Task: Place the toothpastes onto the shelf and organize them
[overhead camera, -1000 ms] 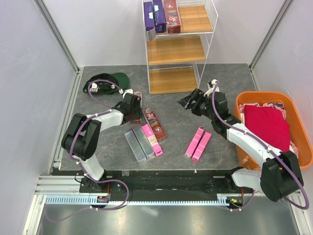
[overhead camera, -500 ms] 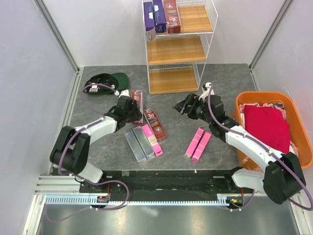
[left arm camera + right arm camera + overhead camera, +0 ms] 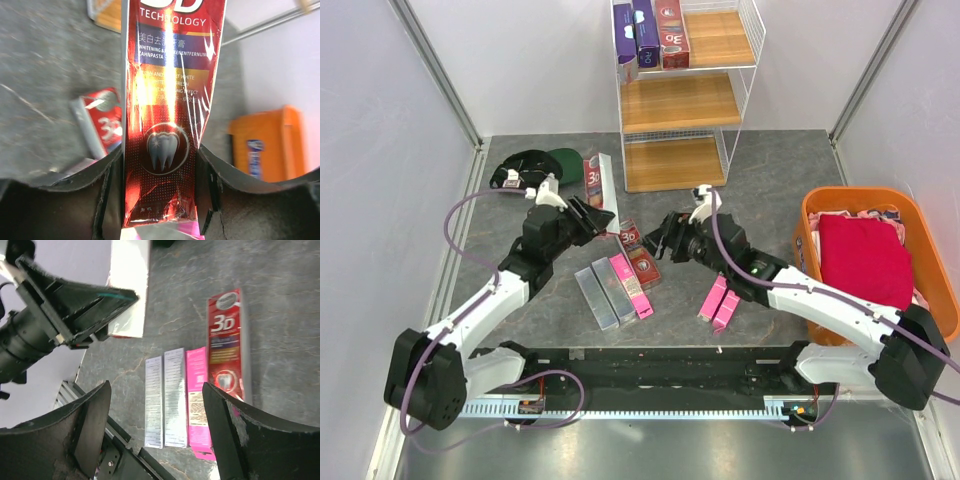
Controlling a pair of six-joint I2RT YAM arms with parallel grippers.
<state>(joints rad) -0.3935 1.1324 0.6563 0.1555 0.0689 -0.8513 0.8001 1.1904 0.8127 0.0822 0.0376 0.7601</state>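
My left gripper [image 3: 592, 214] is shut on the lower end of a dark red "3D" toothpaste carton [image 3: 597, 178], held up off the table; in the left wrist view the carton [image 3: 167, 125] fills the gap between the fingers. My right gripper [image 3: 660, 232] is open above a second red carton [image 3: 640, 252] lying on the table. Beside that one lie two silver-grey cartons [image 3: 165, 397] and a pink one [image 3: 197, 395]. Two more pink cartons [image 3: 720, 300] lie under the right arm. The white wire shelf [image 3: 720, 38] stands at the back, with purple [image 3: 645, 35] and red [image 3: 671, 30] cartons on its top board.
An orange basket [image 3: 930, 260] with red and pink cloth sits at the right edge. A dark green cap [image 3: 545, 165] lies at the back left, near the left arm. The shelf's middle board [image 3: 680, 100] and bottom board [image 3: 670, 162] are bare. Grey walls close in both sides.
The left gripper has closed on the red carton and lifted it off the table, tipping it upright. The right arm has swung left and slightly back over the cartons in the middle.
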